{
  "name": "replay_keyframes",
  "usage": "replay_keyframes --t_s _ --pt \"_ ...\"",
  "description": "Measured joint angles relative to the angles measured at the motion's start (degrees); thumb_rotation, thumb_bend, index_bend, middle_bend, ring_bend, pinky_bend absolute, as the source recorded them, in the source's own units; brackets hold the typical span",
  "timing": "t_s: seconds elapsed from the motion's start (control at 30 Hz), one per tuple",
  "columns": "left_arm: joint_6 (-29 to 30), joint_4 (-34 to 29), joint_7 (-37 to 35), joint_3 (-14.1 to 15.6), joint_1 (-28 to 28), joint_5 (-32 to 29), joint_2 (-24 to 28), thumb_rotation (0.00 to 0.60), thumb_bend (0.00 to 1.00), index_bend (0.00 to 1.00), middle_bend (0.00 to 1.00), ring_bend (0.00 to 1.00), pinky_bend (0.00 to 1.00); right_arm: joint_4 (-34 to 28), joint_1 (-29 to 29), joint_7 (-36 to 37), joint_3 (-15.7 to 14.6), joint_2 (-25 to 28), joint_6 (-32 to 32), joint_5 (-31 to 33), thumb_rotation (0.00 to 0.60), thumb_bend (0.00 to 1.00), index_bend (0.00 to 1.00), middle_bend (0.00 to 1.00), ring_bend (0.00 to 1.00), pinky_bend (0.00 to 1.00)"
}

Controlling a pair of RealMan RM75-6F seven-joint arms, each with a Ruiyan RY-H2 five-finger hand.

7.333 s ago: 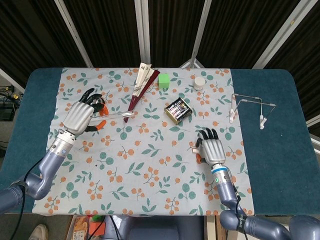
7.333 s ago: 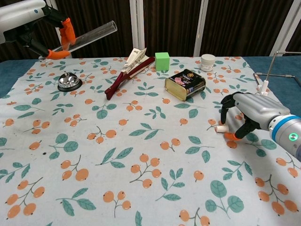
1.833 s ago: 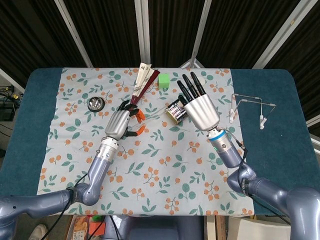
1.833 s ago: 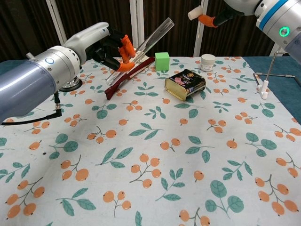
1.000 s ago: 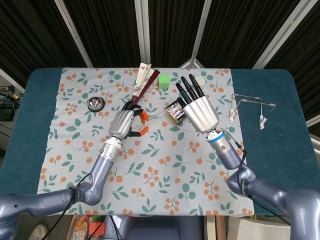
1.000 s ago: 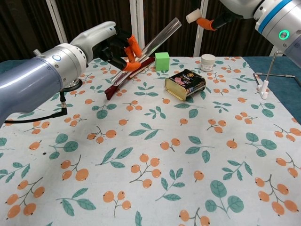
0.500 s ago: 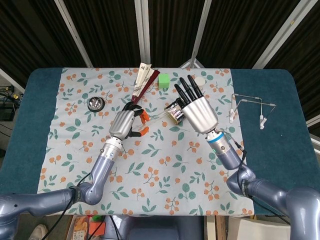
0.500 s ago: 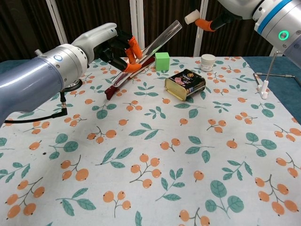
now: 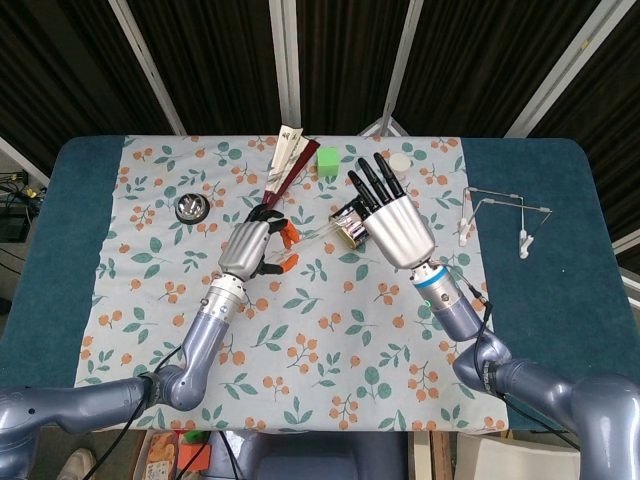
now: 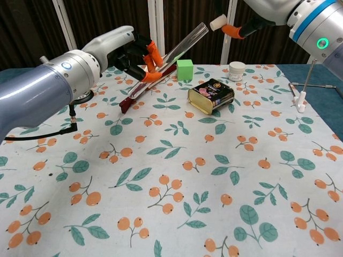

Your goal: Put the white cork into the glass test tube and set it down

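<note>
My left hand (image 9: 250, 247) (image 10: 119, 48) holds the glass test tube (image 10: 177, 47) tilted in the air, its open mouth up and to the right. The tube (image 9: 315, 233) shows faintly in the head view between the two hands. My right hand (image 9: 396, 225) (image 10: 268, 12) is raised high and pinches the white cork (image 10: 217, 22) between orange-tipped fingers. The cork hangs a short way right of the tube's mouth, apart from it. In the head view the cork is hidden under the right hand.
On the floral cloth (image 10: 177, 176) lie a dark food tin (image 10: 210, 95), a green cube (image 10: 185, 69), a small white jar (image 10: 237, 70), a dark red folded fan (image 10: 140, 88), a silver bell (image 9: 190, 208), and a wire rack (image 9: 497, 215) on the blue mat at right.
Since 7.3 s ago the right hand lifted and both hands came together over the table's middle, the right one carrying the cork. In the last second the cork edged left toward the tube's mouth.
</note>
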Motion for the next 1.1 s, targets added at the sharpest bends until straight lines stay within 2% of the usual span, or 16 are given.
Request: replay_keyframes --t_s 1.1 --pt "-0.12 -0.57 1.19 -0.19 -0.67 -1.37 -0.47 0.6 0.58 0.62 0.67 0.21 0.08 -0.34 -0.18 -0.05 -0.15 0.2 -0.08 -0.06 0.6 0.43 0.66 0.23 0.0 0.0"
